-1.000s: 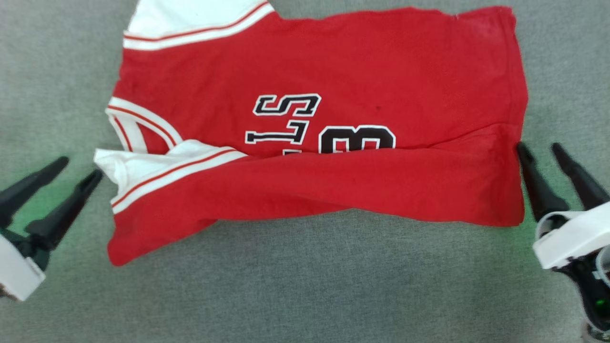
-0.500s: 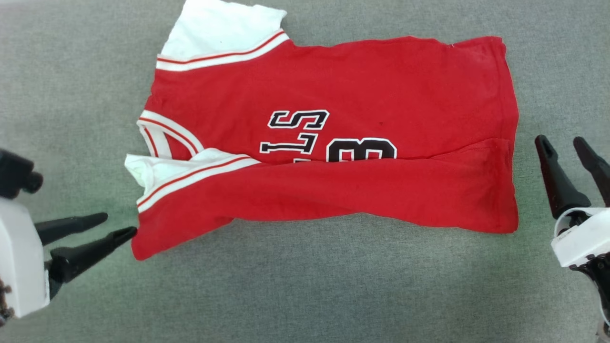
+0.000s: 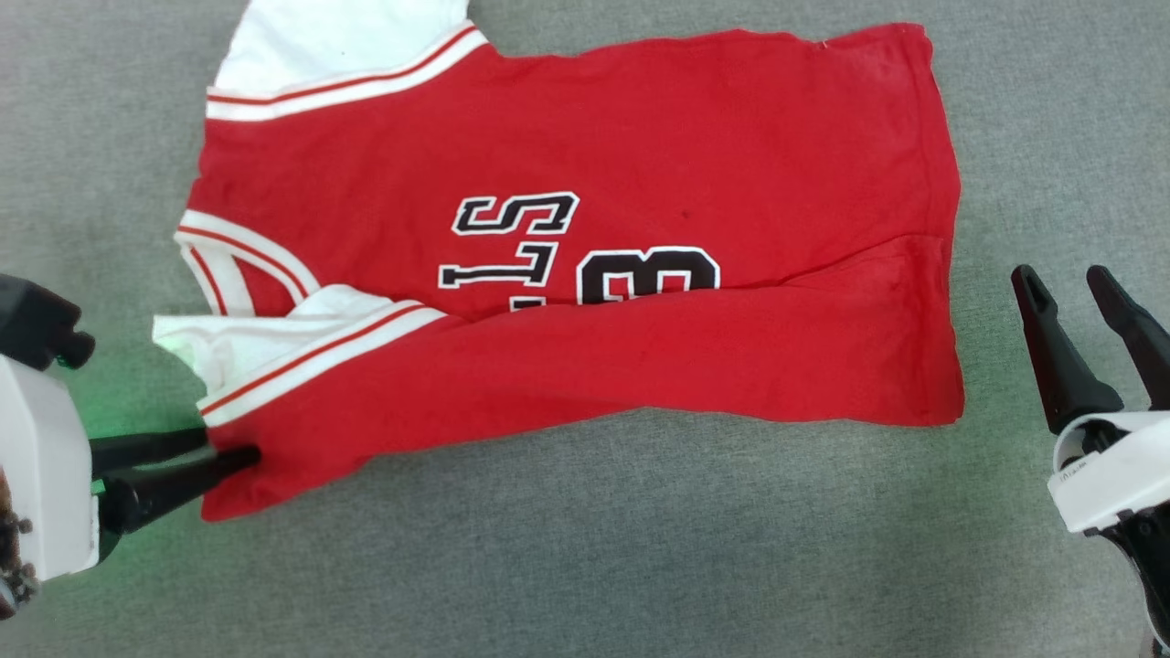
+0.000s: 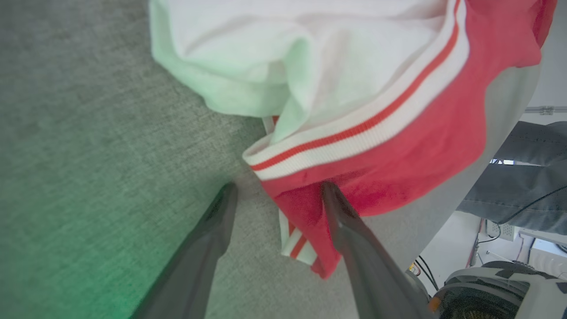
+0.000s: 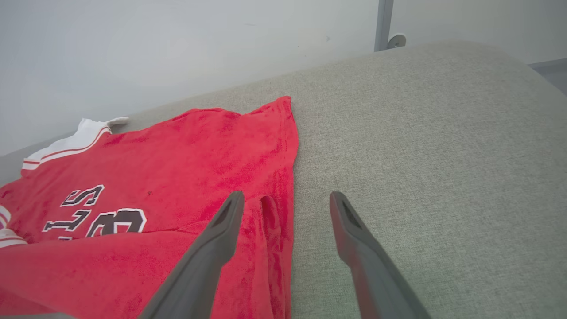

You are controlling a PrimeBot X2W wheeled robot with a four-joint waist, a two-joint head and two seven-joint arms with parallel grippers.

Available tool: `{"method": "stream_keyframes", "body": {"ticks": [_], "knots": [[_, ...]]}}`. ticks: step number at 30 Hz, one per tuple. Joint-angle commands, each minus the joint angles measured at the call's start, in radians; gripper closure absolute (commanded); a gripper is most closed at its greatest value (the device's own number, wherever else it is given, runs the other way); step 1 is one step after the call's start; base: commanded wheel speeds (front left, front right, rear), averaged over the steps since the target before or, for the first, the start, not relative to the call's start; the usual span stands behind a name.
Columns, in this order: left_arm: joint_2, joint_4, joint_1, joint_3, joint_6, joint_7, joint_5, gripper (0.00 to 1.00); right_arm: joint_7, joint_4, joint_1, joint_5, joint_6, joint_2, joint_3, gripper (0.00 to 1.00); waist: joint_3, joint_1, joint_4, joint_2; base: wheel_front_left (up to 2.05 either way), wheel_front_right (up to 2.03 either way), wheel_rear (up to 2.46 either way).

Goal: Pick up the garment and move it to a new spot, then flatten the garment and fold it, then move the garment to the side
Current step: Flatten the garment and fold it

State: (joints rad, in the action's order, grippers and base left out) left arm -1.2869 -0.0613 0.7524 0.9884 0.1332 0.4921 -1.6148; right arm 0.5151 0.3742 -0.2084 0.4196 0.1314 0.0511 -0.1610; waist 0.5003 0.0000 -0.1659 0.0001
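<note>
The garment [image 3: 594,137], a red jersey T-shirt with white sleeves, lies spread on the grey surface [image 3: 585,548], neckband to the left. Its near edge is folded up over the lower part of the black-and-white lettering [image 3: 585,256]. My left gripper [image 3: 228,445] is open and points sideways at the garment's near left corner. In the left wrist view, the left gripper [image 4: 278,192] has the red edge below the striped sleeve trim [image 4: 354,133] lying between its fingers. My right gripper [image 3: 1060,274] stands open just right of the hem, apart from it. In the right wrist view, the right gripper [image 5: 287,197] hovers above the bare grey surface just right of the hem edge.
The grey fabric surface [image 5: 421,155] extends well to the right of the hem and towards me. A pale wall [image 5: 177,44] rises behind it. In the left wrist view, a person's leg in jeans [image 4: 522,177] and some cables [image 4: 491,235] show beyond the surface's edge.
The head camera has shifted. My left gripper turned from pointing up to pointing sideways and reached the garment's near left corner. My right gripper drew slightly away from the hem.
</note>
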Motion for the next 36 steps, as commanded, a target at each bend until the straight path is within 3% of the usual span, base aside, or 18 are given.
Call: {"method": "stream_keyframes", "body": {"ticks": [1, 2, 3, 5, 9, 17, 27, 28, 30, 36], "knots": [[0.048, -0.003, -0.042, 0.024, -0.005, 0.012, -0.017, 0.16, 0.003, 0.009, 0.016, -0.004, -0.002, -0.001, -0.008, 0.00, 0.012, 0.0000, -0.012, -0.0001, 0.00, 0.00, 0.00], [0.052, -0.011, -0.045, 0.020, -0.004, 0.017, -0.030, 0.49, 0.008, 0.015, 0.014, -0.005, -0.002, -0.001, -0.010, 0.00, 0.013, 0.0000, -0.013, -0.0001, 0.00, 0.00, 0.00], [0.055, -0.020, -0.049, 0.015, -0.004, 0.024, -0.041, 0.60, 0.011, 0.021, 0.014, -0.006, -0.002, -0.001, -0.010, 0.00, 0.014, 0.0000, -0.014, -0.0001, 0.00, 0.00, 0.00], [0.062, -0.042, -0.059, 0.003, -0.003, 0.039, -0.061, 1.00, 0.023, 0.031, 0.017, -0.010, -0.002, -0.001, -0.010, 0.00, 0.015, 0.0000, -0.013, -0.0001, 0.00, 0.00, 0.00], [0.044, -0.055, -0.065, -0.039, -0.004, 0.052, -0.070, 1.00, 0.100, 0.046, 0.032, -0.043, -0.002, -0.001, 0.018, 0.00, 0.018, 0.0000, -0.008, -0.0001, 0.00, 0.00, 0.00], [0.045, -0.084, -0.088, -0.097, -0.004, 0.062, -0.033, 1.00, 0.427, 0.084, 0.010, -0.164, -0.002, -0.001, 0.116, 0.00, 0.031, 0.0000, 0.008, -0.0001, 0.00, 0.00, 0.00], [0.060, -0.096, -0.095, -0.149, -0.004, 0.061, 0.000, 1.00, 0.557, 0.023, -0.053, -0.282, -0.002, -0.001, 0.090, 0.00, 0.059, 0.0000, 0.042, -0.0001, 0.00, 0.00, 0.00], [0.063, -0.097, -0.098, -0.160, -0.005, 0.060, 0.003, 1.00, 0.577, 0.000, -0.051, -0.273, -0.002, -0.001, 0.094, 0.58, 0.062, 0.0000, 0.046, -0.0001, 0.00, 0.00, 0.00], [0.064, -0.095, -0.099, -0.170, -0.005, 0.057, 0.007, 1.00, 0.587, -0.012, -0.048, -0.267, -0.002, -0.003, 0.107, 1.00, 0.063, 0.0000, 0.049, -0.0001, 0.00, 0.00, 0.00], [0.061, -0.096, -0.114, -0.202, -0.005, 0.036, 0.010, 1.00, 0.564, -0.008, -0.054, -0.252, -0.002, 0.001, 0.080, 1.00, 0.044, 0.0000, 0.049, -0.0001, 0.00, 0.00, 0.00]]}}
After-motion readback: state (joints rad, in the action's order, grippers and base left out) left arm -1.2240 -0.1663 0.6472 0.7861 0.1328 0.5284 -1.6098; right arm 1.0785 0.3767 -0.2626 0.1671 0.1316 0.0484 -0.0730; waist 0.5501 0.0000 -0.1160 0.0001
